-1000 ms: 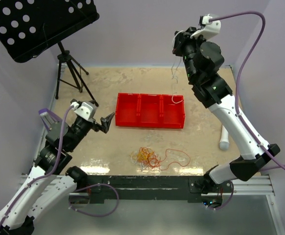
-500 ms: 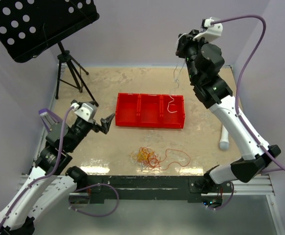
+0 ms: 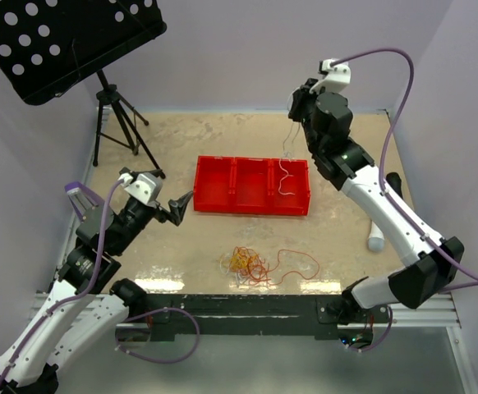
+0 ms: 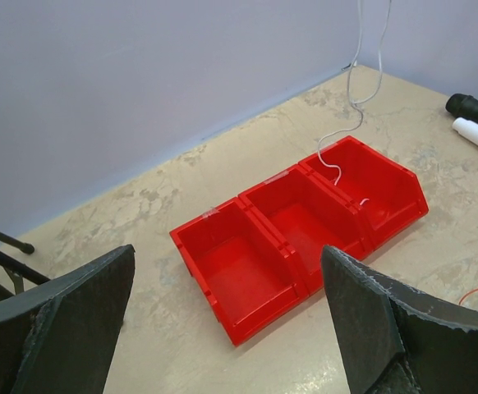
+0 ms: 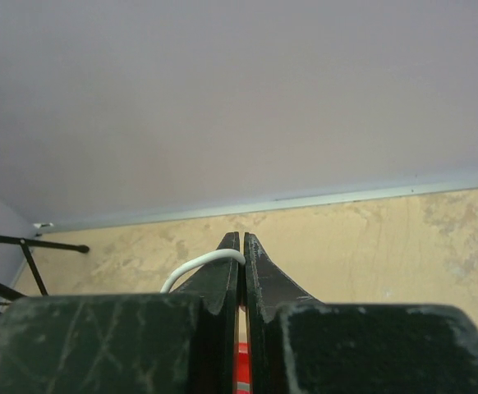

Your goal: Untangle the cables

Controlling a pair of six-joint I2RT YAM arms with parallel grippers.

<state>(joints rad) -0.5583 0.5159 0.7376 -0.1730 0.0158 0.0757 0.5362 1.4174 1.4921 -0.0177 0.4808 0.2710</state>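
Hovering above the counter [image 3: 198, 246] just left of the red three-compartment bin [image 3: 252, 210], the left pincer [image 3: 179, 204] stands wide open, holding nothing. Near the counter's front edge lies a tangle of orange, red and white cables [image 3: 247, 264], with one red strand trailing to its right. Farther right, the raised right pincer [image 5: 241, 240] is clamped on a white cable [image 5: 198, 261], which hangs down with its lower end in the bin's right compartment.

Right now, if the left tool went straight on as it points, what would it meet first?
Probably nothing on the counter; the left tool points level, over the red tray and toward the right side, depth unclear.
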